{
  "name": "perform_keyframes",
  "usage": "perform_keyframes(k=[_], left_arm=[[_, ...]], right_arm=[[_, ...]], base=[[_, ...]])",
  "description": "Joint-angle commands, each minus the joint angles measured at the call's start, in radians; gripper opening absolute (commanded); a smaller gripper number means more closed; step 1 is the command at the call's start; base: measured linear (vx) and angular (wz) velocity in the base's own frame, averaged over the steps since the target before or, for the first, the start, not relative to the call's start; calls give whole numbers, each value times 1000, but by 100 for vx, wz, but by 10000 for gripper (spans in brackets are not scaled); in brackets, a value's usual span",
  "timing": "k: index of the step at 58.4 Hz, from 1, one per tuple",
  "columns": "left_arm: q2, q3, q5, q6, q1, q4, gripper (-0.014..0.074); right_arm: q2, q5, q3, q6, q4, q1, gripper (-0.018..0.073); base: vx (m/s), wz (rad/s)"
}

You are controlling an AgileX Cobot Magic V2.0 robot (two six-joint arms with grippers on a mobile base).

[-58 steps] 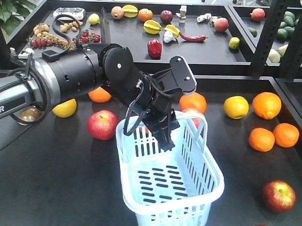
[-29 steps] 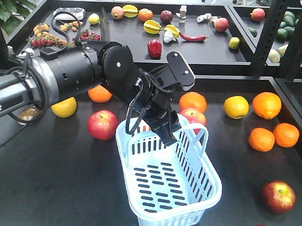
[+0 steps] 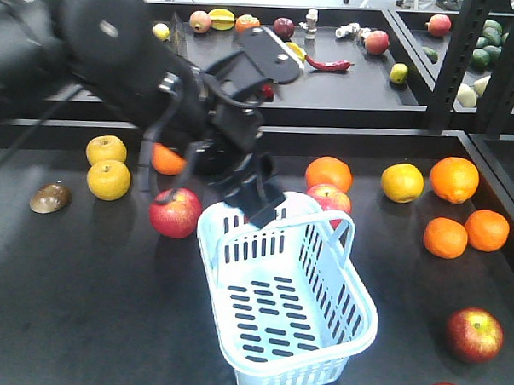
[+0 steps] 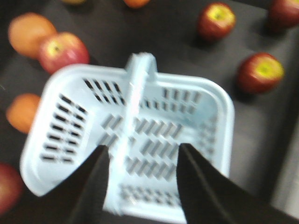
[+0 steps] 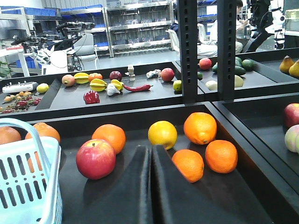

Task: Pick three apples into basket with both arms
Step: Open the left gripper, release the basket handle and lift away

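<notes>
The pale blue basket (image 3: pixel 353 329) stands near the middle of the table with nothing in it, one loop handle (image 3: pixel 343 223) upright. My left gripper (image 3: pixel 263 208) hangs open just above its far left rim; from the left wrist, the blurred fingers (image 4: pixel 100 170) frame the basket's slotted floor (image 4: pixel 154 140). Several red apples lie around: one left of the basket (image 3: pixel 176 213), one behind it (image 3: pixel 329 198), two at the front right (image 3: pixel 473 333). In the right wrist view my right gripper (image 5: pixel 150 150) is shut and holds nothing, low over the table, with an apple (image 5: pixel 96 158) to its left.
Oranges (image 3: pixel 454 179) and a yellow citrus (image 3: pixel 402 183) lie at the right, and yellow fruits (image 3: pixel 109 179) at the left. A raised shelf (image 3: pixel 355 90) with mixed produce runs along the back. Black frame posts (image 3: pixel 454 65) stand at the right rear.
My left arm has risen and swung back to the left, drawing the gripper up off the basket's rim. The basket, tilted a second ago, now sits flat.
</notes>
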Motion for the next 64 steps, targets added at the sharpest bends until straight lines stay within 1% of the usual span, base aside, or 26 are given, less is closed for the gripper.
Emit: perform_keyframes(k=[1,5,10,15,17,24,29,35,41,46,52,58,64], left_arm=[[-100,-30,122,-41,1,-71,219],[-143,-3,130,-37,1,-146,151],[-210,61,125,9,0,-252,62],[-278,146,117,43,0,-320,-8],[-310,187,112,49,0,-335,-8],[-436,351,74,45,0,-345,-8],[-538,480,18,40,0,-345,-8],[-675,642,-90,38,0,-345,-8],[-813,803,-234,38,0,-350,-8],[-931,940,-357,38,0,-388,-8],[-1049,1078,-457,38,0,-453,-8],[-1147,1181,-489,38,1,-510,-8],[-1207,1247,-489,38,1,-517,-8]], right_arm=[[-12,-74,13,-8,-8,-3,-5],[-12,-74,13,-8,-8,-3,-5],[-12,-74,13,-8,-8,-3,-5],[-12,-74,13,-8,-8,-3,-5],[-12,-74,13,-8,-8,-3,-5],[-12,-74,13,-8,-8,-3,-5],[-12,-74,13,-8,-8,-3,-5],[-12,-74,13,-8,-8,-3,-5],[-12,-74,13,-8,-8,-3,-5],[-12,-74,13,-8,-8,-3,-5],[-12,-74,13,-8,-8,-3,-5],[-12,-74,13,-8,-8,-3,-5],[-12,-74,13,-8,-8,-3,-5]], base=[[0,0],[0,0],[0,0],[0,0],[0,0],[0,0],[0,0],[0,0],[0,0],[0,0],[0,0],[0,0],[0,0]])
